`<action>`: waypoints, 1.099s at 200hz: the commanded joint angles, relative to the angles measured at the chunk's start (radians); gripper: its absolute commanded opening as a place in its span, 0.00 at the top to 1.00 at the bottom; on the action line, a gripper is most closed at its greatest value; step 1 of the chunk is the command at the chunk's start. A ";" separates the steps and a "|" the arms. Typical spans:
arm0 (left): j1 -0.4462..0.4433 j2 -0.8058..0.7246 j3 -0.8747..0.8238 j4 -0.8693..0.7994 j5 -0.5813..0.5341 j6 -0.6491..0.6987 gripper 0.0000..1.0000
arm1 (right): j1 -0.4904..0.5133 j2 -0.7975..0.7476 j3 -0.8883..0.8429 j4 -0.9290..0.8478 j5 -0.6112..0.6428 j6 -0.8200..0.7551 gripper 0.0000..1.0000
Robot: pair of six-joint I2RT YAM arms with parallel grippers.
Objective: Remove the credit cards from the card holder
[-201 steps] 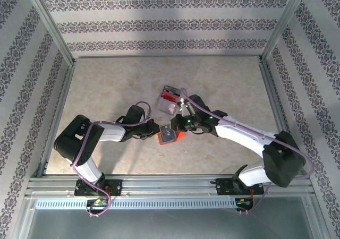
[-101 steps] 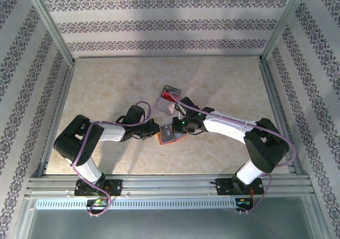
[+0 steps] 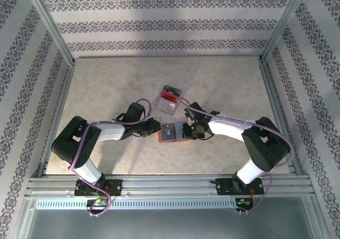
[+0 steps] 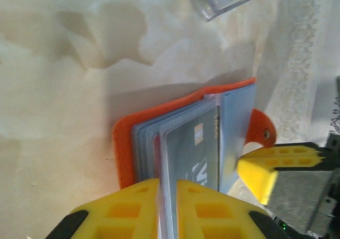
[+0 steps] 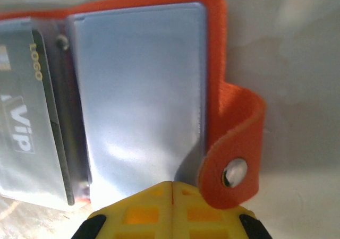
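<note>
Card holder [image 5: 212,16] open on table [image 3: 106,85]; red card and dark card already out in clear box. Left gripper [image 4: 167,191] slightly open at grey card [image 4: 191,154], mostly pocketed. Right gripper [image 5: 171,191] closed, empty, at card holder edge.

We see our left arm [image 3: 106,131] and right arm [image 3: 234,130], white links, black joints and bases, purple cables [image 3: 142,101] looping along each, green light [image 3: 190,126] at one wrist, blocky yellow fingers [image 4: 127,207] with square recesses
</note>
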 commanded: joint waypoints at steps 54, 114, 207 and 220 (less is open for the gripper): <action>-0.016 -0.151 0.069 -0.131 0.010 0.028 0.81 | 0.020 0.001 -0.082 0.043 -0.044 0.047 0.99; -0.072 -0.160 0.031 -0.077 0.027 -0.043 0.88 | 0.023 -0.002 -0.069 0.019 -0.015 0.042 0.99; -0.072 0.014 0.080 -0.067 0.002 0.005 0.90 | 0.017 -0.007 -0.061 -0.002 -0.005 0.020 0.99; -0.071 0.027 0.073 -0.078 -0.021 0.008 0.90 | 0.011 -0.009 -0.064 -0.004 -0.006 0.013 0.98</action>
